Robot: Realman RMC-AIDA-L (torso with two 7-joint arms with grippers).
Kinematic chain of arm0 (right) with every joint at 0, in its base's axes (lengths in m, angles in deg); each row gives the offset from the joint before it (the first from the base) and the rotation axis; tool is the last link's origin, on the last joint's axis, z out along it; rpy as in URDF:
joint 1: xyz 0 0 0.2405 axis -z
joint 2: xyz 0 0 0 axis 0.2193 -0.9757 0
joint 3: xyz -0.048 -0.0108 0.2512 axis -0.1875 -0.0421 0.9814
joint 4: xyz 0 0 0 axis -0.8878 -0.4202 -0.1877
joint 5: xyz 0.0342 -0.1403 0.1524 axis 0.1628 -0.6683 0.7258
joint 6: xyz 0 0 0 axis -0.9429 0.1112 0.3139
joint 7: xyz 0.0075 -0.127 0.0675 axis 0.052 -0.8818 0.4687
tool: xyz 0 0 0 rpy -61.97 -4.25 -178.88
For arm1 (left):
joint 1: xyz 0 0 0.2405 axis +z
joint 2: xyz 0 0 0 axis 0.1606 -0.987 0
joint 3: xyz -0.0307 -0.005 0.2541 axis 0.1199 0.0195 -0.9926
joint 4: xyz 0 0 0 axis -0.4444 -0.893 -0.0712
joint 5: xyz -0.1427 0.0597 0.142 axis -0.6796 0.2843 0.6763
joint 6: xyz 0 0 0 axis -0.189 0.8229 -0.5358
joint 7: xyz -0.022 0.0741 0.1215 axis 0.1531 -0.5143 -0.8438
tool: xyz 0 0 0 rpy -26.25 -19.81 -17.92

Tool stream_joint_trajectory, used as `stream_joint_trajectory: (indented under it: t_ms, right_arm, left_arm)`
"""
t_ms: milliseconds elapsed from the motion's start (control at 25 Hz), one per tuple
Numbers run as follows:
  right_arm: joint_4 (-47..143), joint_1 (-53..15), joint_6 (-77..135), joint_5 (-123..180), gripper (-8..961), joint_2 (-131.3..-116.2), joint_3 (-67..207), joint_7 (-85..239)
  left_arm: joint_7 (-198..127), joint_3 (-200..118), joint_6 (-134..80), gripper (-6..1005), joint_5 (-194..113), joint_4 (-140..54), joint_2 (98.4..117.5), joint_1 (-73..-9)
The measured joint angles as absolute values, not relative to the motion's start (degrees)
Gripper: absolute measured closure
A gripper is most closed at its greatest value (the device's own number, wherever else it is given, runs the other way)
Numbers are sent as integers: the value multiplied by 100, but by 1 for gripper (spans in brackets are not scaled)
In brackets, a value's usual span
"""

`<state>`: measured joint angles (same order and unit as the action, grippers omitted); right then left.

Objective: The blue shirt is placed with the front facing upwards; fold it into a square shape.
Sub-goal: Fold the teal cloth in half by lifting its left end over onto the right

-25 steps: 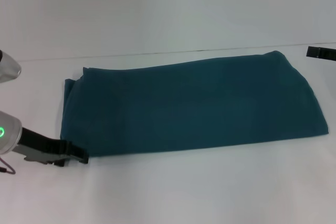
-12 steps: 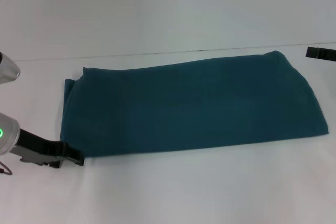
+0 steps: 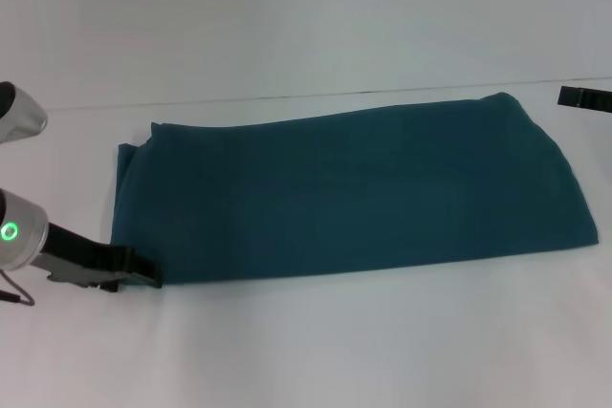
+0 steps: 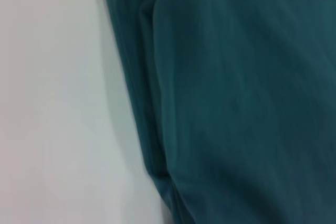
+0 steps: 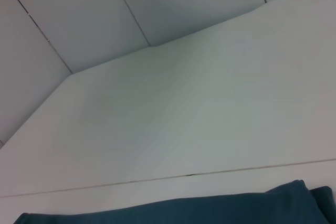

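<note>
Jaws of the left gripper [image 3: 143,272] sit low on the white tabletop [image 3: 316,351], their dark tips right at the near left corner of the blue shirt [image 3: 349,193]. Whether they are parted or closed, or have any cloth between them, I cannot tell from the head view, and the left wrist view does not show them.

From those tips the shirt stretches away to the right as 1 long folded band, plain dark teal on its upper face with no lettering showing. Its left end, just beyond the jaws, is nearly straight, with a small notch at the far corner. The left wrist view shows that end up close: the blue shirt [image 4: 236,93] lies in stacked layers, with several narrow folds running along the edge beside the bare tabletop [image 4: 52,103]. Its long near edge runs straight from the jaws toward the right, while the far edge rises gently to a rounded right end.

Right gripper [image 3: 583,96] shows only as a dark piece at the right border, just beyond the shirt's far right corner and apart from the cloth; I cannot tell how its jaws stand. The right wrist view catches a strip of the blue shirt [image 5: 173,211] on the tabletop [image 5: 210,119].
</note>
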<state>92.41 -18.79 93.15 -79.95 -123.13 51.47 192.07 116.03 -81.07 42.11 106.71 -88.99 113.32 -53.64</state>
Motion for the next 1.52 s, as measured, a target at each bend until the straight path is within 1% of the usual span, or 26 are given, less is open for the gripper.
stream_joint_trajectory:
  t_ms: [600, 1520]
  right_arm:
    - [9241, -1862, 9314, -7987, 229, -12318, 5147, 19202]
    - [9241, -1906, 9279, -7987, 228, -12330, 5147, 19202]
  left_arm:
    - [11592, -8108, 3766, 323, 10627, -8914, 11466, -5486]
    - [11568, -8108, 3579, 323, 10659, -8893, 11460, -5394]
